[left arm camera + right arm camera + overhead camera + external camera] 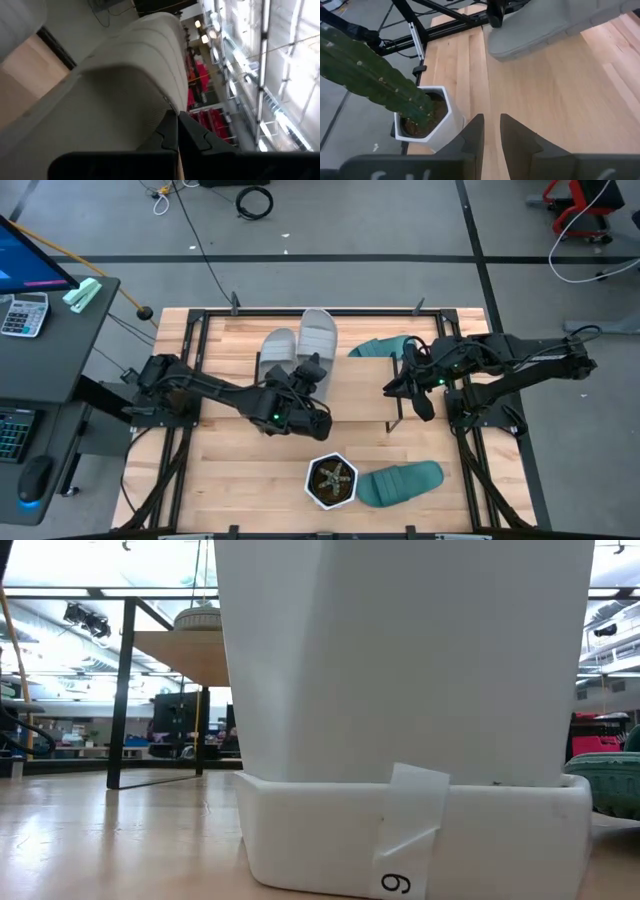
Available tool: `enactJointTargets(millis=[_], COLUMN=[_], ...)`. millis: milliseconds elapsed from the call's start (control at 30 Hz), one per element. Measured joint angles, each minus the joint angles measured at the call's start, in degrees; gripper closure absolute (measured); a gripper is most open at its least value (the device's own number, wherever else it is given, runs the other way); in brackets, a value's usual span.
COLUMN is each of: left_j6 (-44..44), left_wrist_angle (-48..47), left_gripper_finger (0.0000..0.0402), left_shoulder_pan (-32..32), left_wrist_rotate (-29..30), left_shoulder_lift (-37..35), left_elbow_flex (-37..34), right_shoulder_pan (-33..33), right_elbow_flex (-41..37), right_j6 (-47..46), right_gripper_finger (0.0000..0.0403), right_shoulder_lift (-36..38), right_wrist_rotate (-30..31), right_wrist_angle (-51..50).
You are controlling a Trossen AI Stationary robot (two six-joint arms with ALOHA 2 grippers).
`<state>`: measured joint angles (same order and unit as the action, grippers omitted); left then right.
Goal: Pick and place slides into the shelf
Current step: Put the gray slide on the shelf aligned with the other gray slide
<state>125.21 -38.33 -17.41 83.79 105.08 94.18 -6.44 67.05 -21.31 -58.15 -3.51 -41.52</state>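
Two arms reach in over the table from its left and right sides. The left gripper sits near the table's middle, its fingers pinched together on the edge of a light grey slide, which lies with its near end over the shelf. A second grey slide lies touching that one on its left. The right gripper hovers at the right end of the shelf's wooden board, its fingers a narrow gap apart and holding nothing. Just beyond it, at the far right of the shelf, a teal slide lies partly hidden by the arm. Another teal slide rests on the near part of the table, well apart from the shelf, right beside the white hexagonal potted plant, whose pot fills the low view.
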Motion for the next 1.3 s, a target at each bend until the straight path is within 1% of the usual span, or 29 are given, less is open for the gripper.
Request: enactJointTargets(millis=[133, 767, 1300], left_j6=[2.0, 1.4, 2.8], left_wrist_angle=[-0.7, -1.3, -6.3], left_gripper_finger=[0.0401, 0.0401, 0.0401], left_shoulder_pan=[0.0, -0.1, 0.0], left_wrist_rotate=[-0.7, 0.2, -0.7], left_shoulder_lift=[0.9, 1.9, 1.9], left_elbow_flex=[-0.1, 0.0, 0.0], right_shoulder_pan=[0.0, 0.0, 0.0], right_elbow_flex=[0.0, 0.0, 0.0], right_j6=[-0.1, -0.2, -0.8], right_gripper_finger=[0.0334, 0.0334, 0.0334], right_shoulder_lift=[0.0, 0.0, 0.0], right_wrist_rotate=[0.0, 0.0, 0.0], right_wrist_angle=[0.0, -0.2, -0.3])
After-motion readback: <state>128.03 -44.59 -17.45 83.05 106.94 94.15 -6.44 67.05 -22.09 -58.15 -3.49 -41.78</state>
